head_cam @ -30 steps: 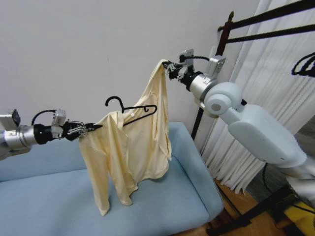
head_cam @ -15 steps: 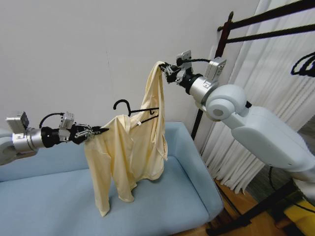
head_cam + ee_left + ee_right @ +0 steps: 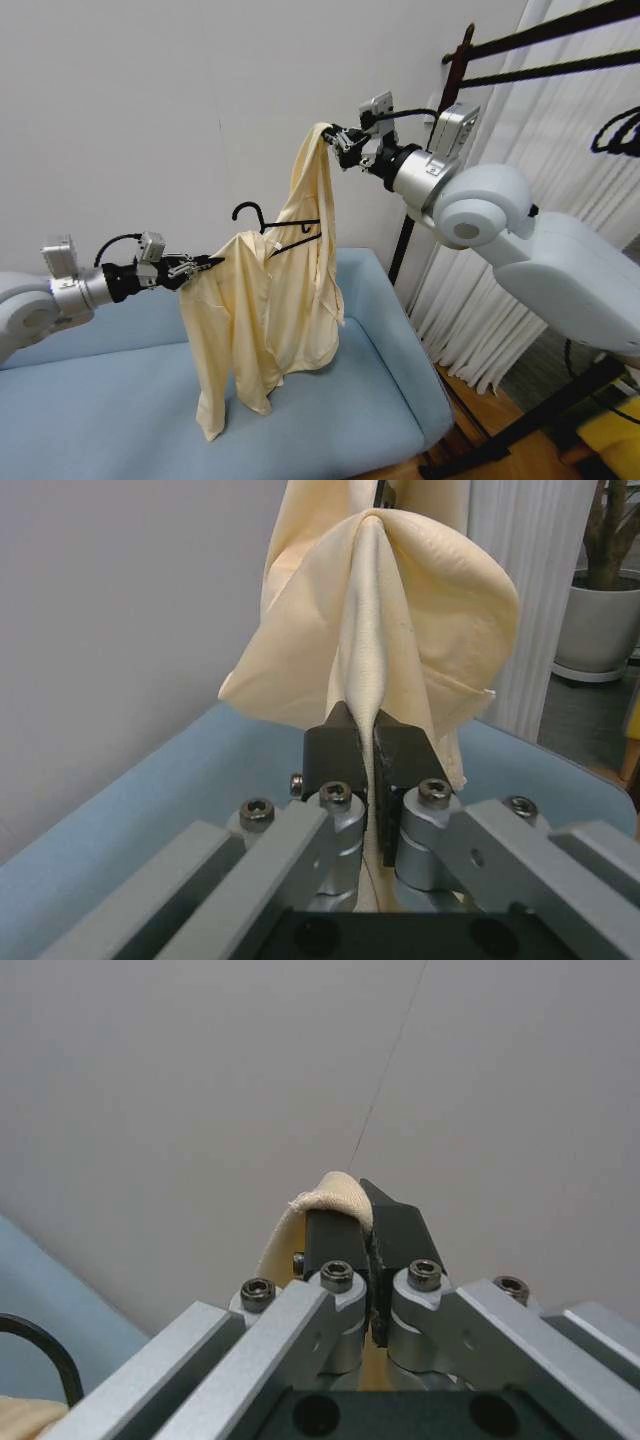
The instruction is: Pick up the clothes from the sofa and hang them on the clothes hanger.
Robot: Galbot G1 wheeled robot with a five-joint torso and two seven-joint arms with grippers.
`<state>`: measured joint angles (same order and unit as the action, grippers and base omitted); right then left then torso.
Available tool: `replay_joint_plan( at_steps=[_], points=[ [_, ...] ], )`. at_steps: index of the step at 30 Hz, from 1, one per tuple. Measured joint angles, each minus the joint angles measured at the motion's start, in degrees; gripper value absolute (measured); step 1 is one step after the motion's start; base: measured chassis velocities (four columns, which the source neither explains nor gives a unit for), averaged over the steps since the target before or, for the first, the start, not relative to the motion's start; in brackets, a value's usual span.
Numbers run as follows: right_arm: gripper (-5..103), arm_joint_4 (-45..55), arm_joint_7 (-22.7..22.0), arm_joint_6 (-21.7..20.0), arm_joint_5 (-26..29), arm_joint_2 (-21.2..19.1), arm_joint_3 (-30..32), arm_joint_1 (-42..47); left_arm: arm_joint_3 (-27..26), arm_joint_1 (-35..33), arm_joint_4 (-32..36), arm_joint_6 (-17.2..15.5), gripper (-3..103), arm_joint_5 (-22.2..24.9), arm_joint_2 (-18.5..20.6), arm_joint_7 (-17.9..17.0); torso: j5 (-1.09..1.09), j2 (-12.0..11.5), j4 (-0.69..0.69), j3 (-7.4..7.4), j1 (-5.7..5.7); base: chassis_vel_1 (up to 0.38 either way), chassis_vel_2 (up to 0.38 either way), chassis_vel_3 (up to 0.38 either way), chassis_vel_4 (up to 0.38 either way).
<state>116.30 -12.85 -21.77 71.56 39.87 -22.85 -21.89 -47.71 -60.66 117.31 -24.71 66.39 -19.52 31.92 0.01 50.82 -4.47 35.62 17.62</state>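
A pale yellow shirt [image 3: 270, 310] hangs in the air above the light blue sofa [image 3: 110, 420], stretched between both grippers. My left gripper [image 3: 205, 263] is shut on one shoulder of the shirt [image 3: 370, 630], low on the left. My right gripper [image 3: 335, 138] is shut on the other shoulder, held high near the wall; the pinched cloth edge [image 3: 325, 1192] shows at its fingers. A black clothes hanger [image 3: 275, 228] sits inside the shirt's collar, its hook sticking up behind the fabric.
A dark clothes rack with an upright pole [image 3: 450, 90] and crossbars [image 3: 560, 30] stands at the right, in front of white curtains [image 3: 560, 200]. A potted plant [image 3: 600, 590] stands beyond the sofa in the left wrist view. Wooden floor lies at bottom right.
My left gripper has moved to the right and slightly down, bringing the shirt's shoulder along with it. The right gripper has held its height, and the shirt hangs narrower.
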Motion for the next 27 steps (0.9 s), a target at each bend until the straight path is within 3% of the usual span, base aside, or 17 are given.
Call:
replay_joint_plan(
  at_steps=[7,14,27],
  points=[
    [1,-0.77,-5.93,-3.33,6.03,2.20,-0.19,-4.31,0.35,-0.25,1.64,-0.73,2,-0.27,-0.63,-5.38,-0.01,0.00,0.02,0.00,0.00,0.000,0.000,0.000,0.000],
    [1,-0.85,-8.38,-5.20,9.36,1.94,-0.81,-7.92,0.33,-0.61,2.87,-1.75,2,-0.96,-1.62,-11.11,-0.01,0.00,0.00,0.00,0.00,0.000,0.000,0.000,0.000],
    [1,5.03,-10.68,-5.32,10.74,-1.11,-5.12,-2.96,-0.62,0.27,5.51,-1.14,2,1.95,-2.34,-16.04,0.00,0.00,0.00,0.00,0.00,0.000,0.000,0.000,0.000]
  ],
)
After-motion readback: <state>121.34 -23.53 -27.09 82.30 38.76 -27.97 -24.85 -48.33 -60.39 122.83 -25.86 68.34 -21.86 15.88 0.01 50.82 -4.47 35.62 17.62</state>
